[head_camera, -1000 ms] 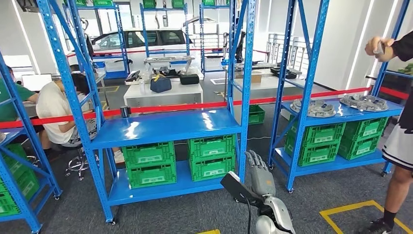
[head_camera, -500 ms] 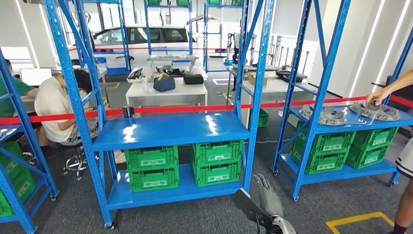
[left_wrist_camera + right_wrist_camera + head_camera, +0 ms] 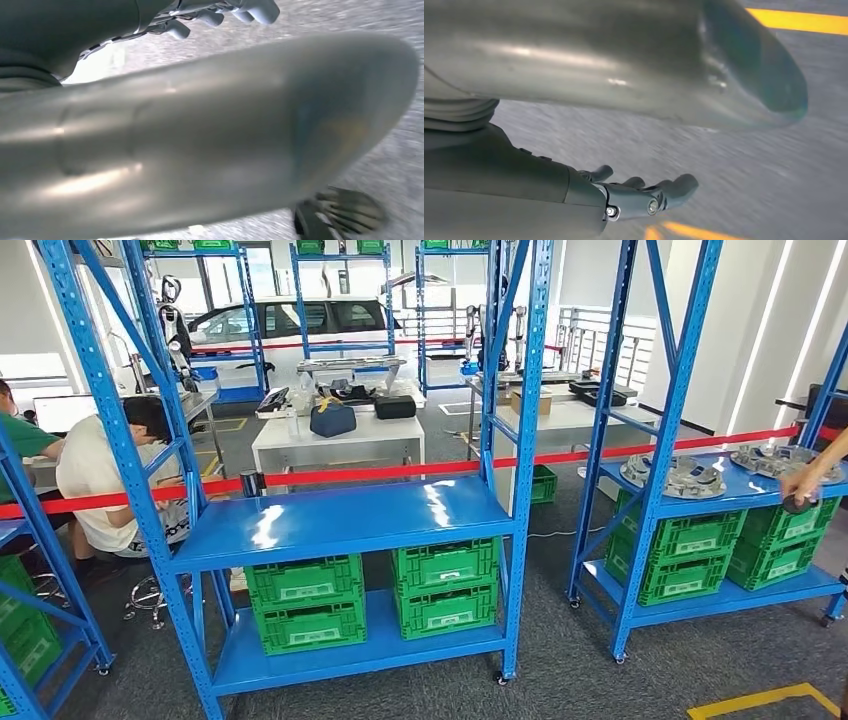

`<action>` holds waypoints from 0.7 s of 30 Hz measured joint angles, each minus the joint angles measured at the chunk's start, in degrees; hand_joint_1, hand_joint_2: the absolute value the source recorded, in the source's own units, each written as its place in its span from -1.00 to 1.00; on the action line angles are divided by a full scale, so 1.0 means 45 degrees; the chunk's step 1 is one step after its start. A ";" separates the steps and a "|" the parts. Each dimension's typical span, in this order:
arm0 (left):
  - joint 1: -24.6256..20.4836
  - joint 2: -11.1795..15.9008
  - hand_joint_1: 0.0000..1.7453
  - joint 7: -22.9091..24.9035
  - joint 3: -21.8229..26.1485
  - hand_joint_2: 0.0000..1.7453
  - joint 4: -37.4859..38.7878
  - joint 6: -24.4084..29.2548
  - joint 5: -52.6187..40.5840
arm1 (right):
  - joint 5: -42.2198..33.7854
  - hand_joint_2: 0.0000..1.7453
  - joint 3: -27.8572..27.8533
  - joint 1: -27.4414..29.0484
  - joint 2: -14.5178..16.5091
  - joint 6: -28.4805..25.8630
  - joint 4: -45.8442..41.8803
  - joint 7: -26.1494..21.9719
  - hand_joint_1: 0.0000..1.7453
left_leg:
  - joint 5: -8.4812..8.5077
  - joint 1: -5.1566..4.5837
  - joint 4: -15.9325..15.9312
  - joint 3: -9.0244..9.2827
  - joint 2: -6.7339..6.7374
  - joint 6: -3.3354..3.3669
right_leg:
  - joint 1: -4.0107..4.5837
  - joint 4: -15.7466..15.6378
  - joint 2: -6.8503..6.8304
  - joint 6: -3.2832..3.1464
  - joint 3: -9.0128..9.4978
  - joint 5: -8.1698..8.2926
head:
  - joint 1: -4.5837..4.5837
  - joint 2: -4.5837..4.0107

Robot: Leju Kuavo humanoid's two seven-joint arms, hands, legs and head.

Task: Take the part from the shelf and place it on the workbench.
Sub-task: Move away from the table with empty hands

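The head view has moved closer to the shelves since a second ago: the right hand [image 3: 644, 197], raised in front of the shelves then, has dropped out of it and now hangs over grey floor, fingers loosely extended, holding nothing. The left hand [image 3: 220, 15] hangs likewise, empty as far as its blurred fingertips show. The parts [image 3: 685, 476] lie on the right-hand shelf [image 3: 700, 495], well away from both hands, near a person's hand [image 3: 803, 485]; judging by this, the robot is approaching and no grasp has begun.
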 joint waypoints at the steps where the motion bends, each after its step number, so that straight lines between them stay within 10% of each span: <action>1: 0.0003 0.0018 -1.00 -0.0057 0.0000 -1.00 0.0004 -0.0047 0.0000 | -0.0158 0.00 -0.0209 0.0333 -0.0007 0.0176 0.0159 0.0362 -1.00 | -0.0411 0.0006 0.0760 -0.0540 0.0038 -0.0050 | -0.0004 -0.0011 -0.0022 -0.0035 0.0109 -0.0098 | -0.0004 0.0000; 3: 0.0087 0.0084 -1.00 -0.0139 0.0012 0.00 0.0004 -0.0167 0.0005 | -0.0410 1.00 -0.0574 0.0998 -0.0004 0.0504 0.0417 0.0954 -1.00 | -0.1086 0.0009 0.1460 -0.1267 0.0072 -0.0088 | -0.0012 -0.0016 -0.0031 -0.0060 0.0330 -0.0306 | -0.0002 0.0000; 5: 0.0166 0.0150 -1.00 -0.0157 0.0040 1.00 0.0004 -0.0258 0.0009 | -0.0633 1.00 -0.0872 0.1533 0.0024 0.0840 0.0613 0.1416 -1.00 | -0.0627 0.0001 0.0676 -0.1299 0.0080 -0.0034 | -0.0022 -0.0016 0.0032 -0.0055 0.0570 -0.0505 | -0.0002 0.0000; 9: 0.0172 0.0249 -1.00 0.0061 0.0068 1.00 0.0002 -0.0356 -0.0064 | -0.1142 1.00 -0.1504 0.2318 0.0183 0.1503 0.0978 0.2540 -1.00 | 0.1172 -0.0093 -0.1865 -0.0651 0.0059 0.0182 | 0.0033 0.0048 0.0105 0.0132 0.0943 -0.0949 | -0.0005 0.0000; 13: 0.0163 0.0288 -1.00 0.0231 0.0073 1.00 0.0002 -0.0392 -0.0090 | -0.1288 1.00 -0.1911 0.2847 0.0302 0.1646 0.1185 0.2856 -1.00 | 0.1565 -0.0084 -0.1968 -0.0549 0.0022 0.0121 | 0.0089 0.0075 0.0145 -0.0050 0.1008 -0.1109 | 0.0015 0.0000; 21: 0.0098 0.0305 -1.00 0.0237 0.0073 1.00 -0.0006 -0.0396 -0.0090 | -0.1315 1.00 -0.2159 0.2948 0.0351 0.1775 0.1333 0.3032 -1.00 | 0.1396 -0.0114 -0.1993 -0.0445 0.0023 0.0329 | 0.0068 -0.0217 0.0144 0.0163 0.1233 -0.1157 | 0.0032 0.0000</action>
